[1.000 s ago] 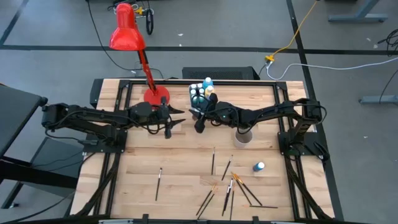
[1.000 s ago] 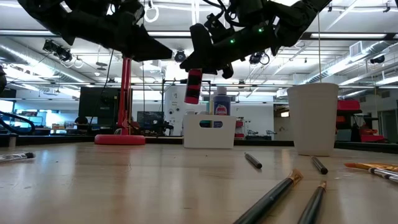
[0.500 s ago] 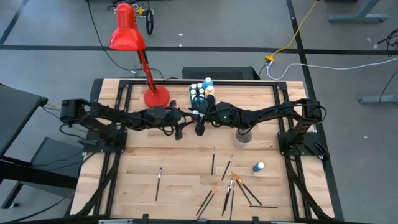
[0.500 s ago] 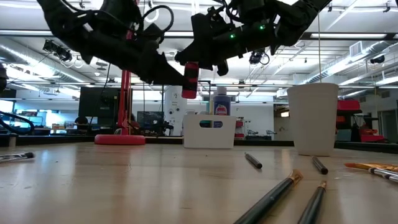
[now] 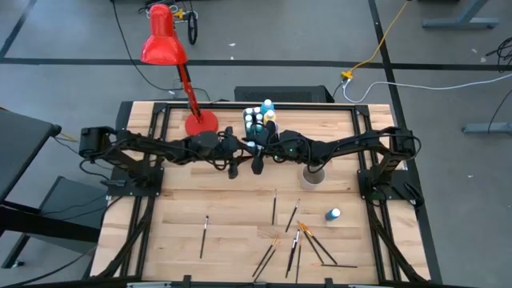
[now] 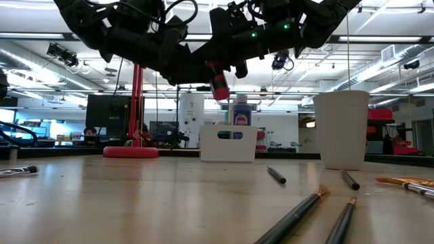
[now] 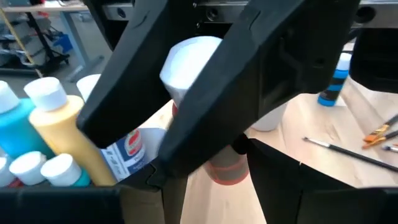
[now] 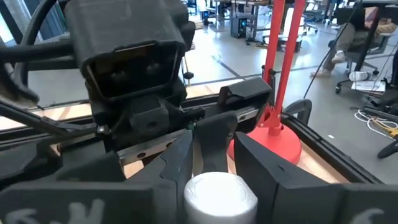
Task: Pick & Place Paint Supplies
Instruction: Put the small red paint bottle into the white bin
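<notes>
A dark red paint bottle (image 6: 218, 85) with a white cap hangs tilted in the air in front of the white tub (image 6: 229, 142). My right gripper (image 8: 214, 165) is shut on it. My left gripper (image 7: 211, 193) is open and has come in level from the left; its fingers stand on either side of the bottle's red lower body (image 7: 227, 171), and I cannot tell whether they touch it. In the high view both grippers meet at mid-table, left (image 5: 234, 164) and right (image 5: 256, 164). More bottles (image 5: 260, 118) stand in the tub. One blue bottle (image 5: 333, 214) stands on the table. My right gripper pinches the dark red bottle by its upper part, just below the white cap (image 8: 221, 190), which sits back between the two fingers. The fingers come in nearly level from the right. The bottle is lifted clear and hangs tilted below them, bottom end (image 6: 221, 93) lowest.
A white cup (image 5: 313, 174) stands right of the grippers. Several paintbrushes (image 5: 296, 240) lie scattered on the near half of the table, one apart at the left (image 5: 204, 236). The red lamp's base (image 5: 200, 124) stands on the far side, left of the tub.
My left gripper has moved toward the table's right, up to the bottle, and now brackets its lower body. My right gripper has stayed near the tub, still shut on the bottle, which has tipped from hanging upright to tilted.
</notes>
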Robot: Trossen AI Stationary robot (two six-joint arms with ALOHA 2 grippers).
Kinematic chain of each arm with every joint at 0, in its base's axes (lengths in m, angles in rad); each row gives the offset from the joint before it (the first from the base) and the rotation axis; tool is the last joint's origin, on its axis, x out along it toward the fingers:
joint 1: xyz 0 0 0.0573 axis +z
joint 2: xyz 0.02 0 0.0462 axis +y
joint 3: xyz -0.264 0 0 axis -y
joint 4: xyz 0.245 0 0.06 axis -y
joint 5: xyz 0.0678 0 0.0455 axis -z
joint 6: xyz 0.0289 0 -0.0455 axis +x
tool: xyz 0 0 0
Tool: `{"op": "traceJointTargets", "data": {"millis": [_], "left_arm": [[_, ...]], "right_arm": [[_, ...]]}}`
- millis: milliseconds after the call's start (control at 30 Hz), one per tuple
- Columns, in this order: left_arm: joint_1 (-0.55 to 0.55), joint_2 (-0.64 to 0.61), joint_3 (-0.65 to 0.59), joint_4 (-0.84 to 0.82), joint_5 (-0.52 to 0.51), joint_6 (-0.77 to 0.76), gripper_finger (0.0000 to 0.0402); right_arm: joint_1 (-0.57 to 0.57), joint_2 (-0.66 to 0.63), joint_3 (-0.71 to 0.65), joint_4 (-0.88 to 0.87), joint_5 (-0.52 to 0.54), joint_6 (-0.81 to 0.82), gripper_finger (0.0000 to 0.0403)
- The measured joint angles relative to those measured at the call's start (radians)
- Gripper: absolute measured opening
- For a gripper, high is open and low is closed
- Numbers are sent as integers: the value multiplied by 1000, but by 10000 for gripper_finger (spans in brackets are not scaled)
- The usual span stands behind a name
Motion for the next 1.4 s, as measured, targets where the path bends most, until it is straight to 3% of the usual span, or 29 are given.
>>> {"op": "traceJointTargets", "data": {"millis": [267,667,833,1100,1300,1400], "left_arm": [[0,-2,9,-105,-20,-7,168],[0,-3,9,-109,-25,66,155],[2,-4,9,-94,19,34,181],[6,8,9,-99,18,-40,241],[7,9,7,-159,-89,-97,247],[9,9,6,-134,-64,-114,247]], "right_arm": [[0,6,-3,-31,-11,0,105],[2,6,-5,-148,-4,47,98],[6,6,-5,-142,30,37,114],[7,8,-5,-138,42,19,96],[10,6,-3,-126,44,11,111],[16,-2,-3,-119,55,1,107]]}}
